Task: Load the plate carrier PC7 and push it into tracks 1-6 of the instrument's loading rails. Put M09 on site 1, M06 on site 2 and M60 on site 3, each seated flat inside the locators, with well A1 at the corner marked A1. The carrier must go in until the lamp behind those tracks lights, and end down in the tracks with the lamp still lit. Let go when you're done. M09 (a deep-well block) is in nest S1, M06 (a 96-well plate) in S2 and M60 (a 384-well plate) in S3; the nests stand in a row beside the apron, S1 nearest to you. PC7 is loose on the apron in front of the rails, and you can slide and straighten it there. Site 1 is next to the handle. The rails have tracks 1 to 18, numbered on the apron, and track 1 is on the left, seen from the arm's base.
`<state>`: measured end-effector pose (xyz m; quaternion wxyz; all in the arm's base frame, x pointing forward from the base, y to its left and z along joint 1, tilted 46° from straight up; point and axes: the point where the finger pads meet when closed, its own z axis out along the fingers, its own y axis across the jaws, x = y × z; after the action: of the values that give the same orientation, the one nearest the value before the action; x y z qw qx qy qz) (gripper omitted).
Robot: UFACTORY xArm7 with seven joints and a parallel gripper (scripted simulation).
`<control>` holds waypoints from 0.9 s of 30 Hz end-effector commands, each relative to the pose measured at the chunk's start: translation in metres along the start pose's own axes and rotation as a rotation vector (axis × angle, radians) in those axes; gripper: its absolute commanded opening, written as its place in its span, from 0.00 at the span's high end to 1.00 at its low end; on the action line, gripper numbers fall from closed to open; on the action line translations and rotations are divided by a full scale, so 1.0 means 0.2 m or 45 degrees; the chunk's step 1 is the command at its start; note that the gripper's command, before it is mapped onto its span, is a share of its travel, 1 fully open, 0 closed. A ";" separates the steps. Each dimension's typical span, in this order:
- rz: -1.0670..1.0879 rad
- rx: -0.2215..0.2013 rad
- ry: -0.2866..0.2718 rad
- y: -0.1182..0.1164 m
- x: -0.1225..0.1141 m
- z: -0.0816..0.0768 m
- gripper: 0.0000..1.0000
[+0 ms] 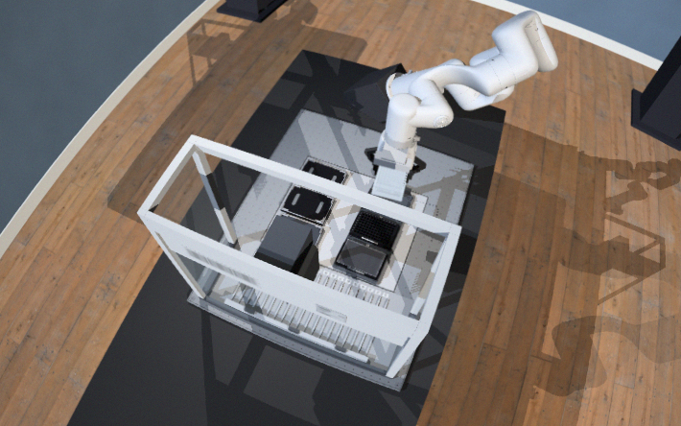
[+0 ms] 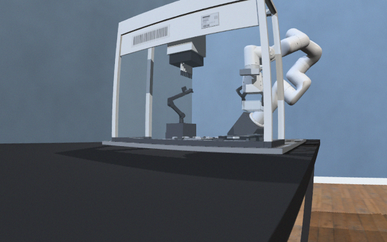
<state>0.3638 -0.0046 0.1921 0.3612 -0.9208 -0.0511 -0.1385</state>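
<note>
My gripper is shut on the pale deep-well block M09 and holds it high above the near end of the carrier PC7. The side view shows the block hanging under the gripper, well above the deck. The carrier lies on the apron with a dark 96-well plate on its middle site and a glossy dark plate on its far site. The near site lies under the block and is mostly hidden. Two nests beside the apron stand empty.
The instrument's white frame spans the deck, and its top beam crosses over the carrier. A dark grey box stands left of the carrier. The loading rails lie beyond. A pipetting head hangs under the beam.
</note>
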 end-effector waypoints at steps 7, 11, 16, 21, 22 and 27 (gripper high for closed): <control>-0.386 0.001 0.009 0.00 0.01 -0.01 1.00; -0.513 0.000 0.009 0.00 0.01 -0.01 1.00; -0.725 0.000 0.009 0.00 0.01 -0.01 1.00; -0.938 -0.001 0.009 0.00 0.01 -0.01 1.00; -0.980 -0.001 0.009 0.00 0.01 -0.01 1.00; -1.107 -0.002 0.009 0.00 0.01 -0.01 1.00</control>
<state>0.3639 -0.0044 0.1924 0.2791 -0.8302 -0.4023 -0.2667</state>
